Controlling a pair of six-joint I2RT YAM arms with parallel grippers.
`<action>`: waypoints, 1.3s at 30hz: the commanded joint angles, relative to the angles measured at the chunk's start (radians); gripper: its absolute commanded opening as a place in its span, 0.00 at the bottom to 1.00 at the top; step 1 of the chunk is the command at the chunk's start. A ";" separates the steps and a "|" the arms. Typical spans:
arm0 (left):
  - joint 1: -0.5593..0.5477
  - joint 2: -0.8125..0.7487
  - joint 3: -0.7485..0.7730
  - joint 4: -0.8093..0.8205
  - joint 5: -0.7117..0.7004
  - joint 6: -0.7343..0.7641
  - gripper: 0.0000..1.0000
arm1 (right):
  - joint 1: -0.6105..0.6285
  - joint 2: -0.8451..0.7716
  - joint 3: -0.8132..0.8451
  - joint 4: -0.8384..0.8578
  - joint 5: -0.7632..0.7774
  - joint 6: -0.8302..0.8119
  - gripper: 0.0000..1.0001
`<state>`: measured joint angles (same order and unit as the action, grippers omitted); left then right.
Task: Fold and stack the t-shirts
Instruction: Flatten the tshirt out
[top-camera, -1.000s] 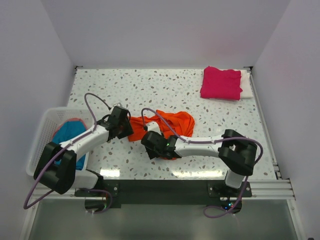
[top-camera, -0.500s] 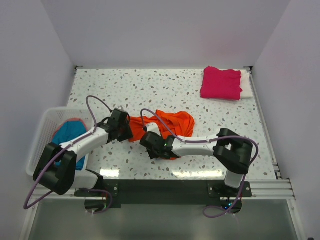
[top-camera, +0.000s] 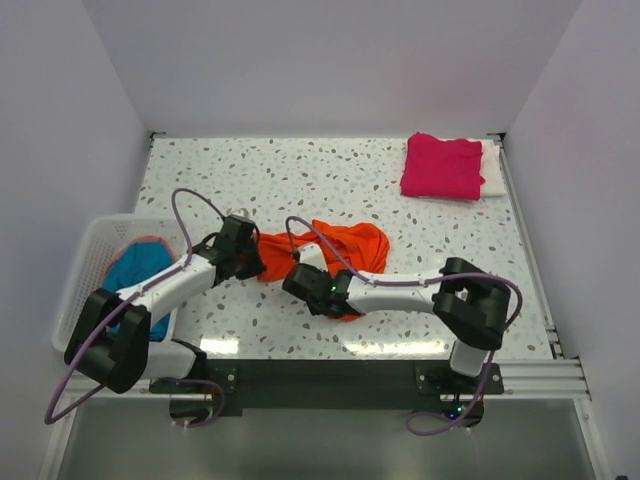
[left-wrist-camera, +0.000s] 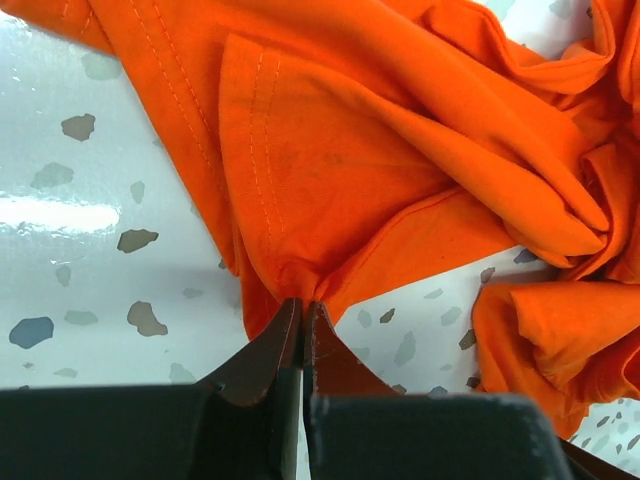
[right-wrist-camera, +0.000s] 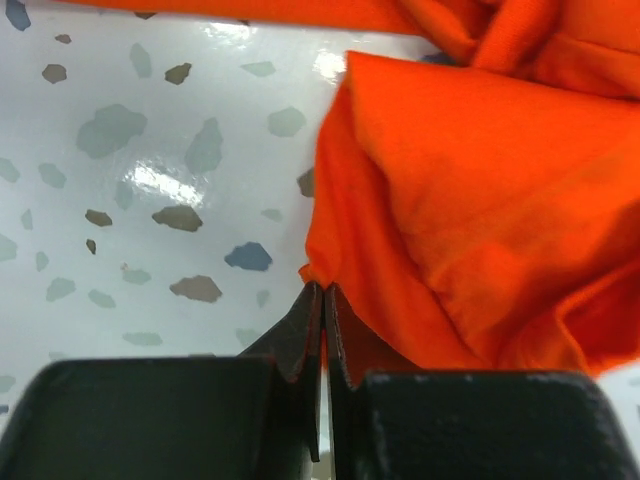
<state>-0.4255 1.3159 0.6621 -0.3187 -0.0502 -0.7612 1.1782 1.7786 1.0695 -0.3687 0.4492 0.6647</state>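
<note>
A crumpled orange t-shirt (top-camera: 340, 243) lies in the middle of the speckled table. My left gripper (top-camera: 254, 262) is shut on a bunched fold of the orange t-shirt (left-wrist-camera: 380, 170) at its left edge. My right gripper (top-camera: 308, 282) is shut on the near edge of the orange t-shirt (right-wrist-camera: 480, 210). A folded magenta-pink t-shirt (top-camera: 441, 165) rests on a folded white t-shirt (top-camera: 492, 168) at the back right. A teal-blue t-shirt (top-camera: 135, 280) sits in the basket.
A white slatted basket (top-camera: 88, 262) stands at the table's left edge beside my left arm. The table's metal rail (top-camera: 380, 375) runs along the near edge.
Both grippers have gone from open to shut on the orange t-shirt's edges. The arms have hardly shifted.
</note>
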 joint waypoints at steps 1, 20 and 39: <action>0.011 -0.041 0.077 -0.023 -0.025 0.034 0.00 | -0.012 -0.140 0.053 -0.096 0.114 0.001 0.00; 0.220 -0.287 0.736 -0.393 -0.141 0.191 0.00 | -0.292 -0.870 0.357 -0.437 0.414 -0.255 0.00; 0.222 -0.159 0.929 -0.195 -0.171 0.128 0.00 | -0.319 -0.647 0.684 -0.112 0.419 -0.623 0.00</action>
<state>-0.2108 1.0683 1.6348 -0.6975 -0.2615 -0.6174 0.8806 0.9627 1.7336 -0.6361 0.9024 0.1741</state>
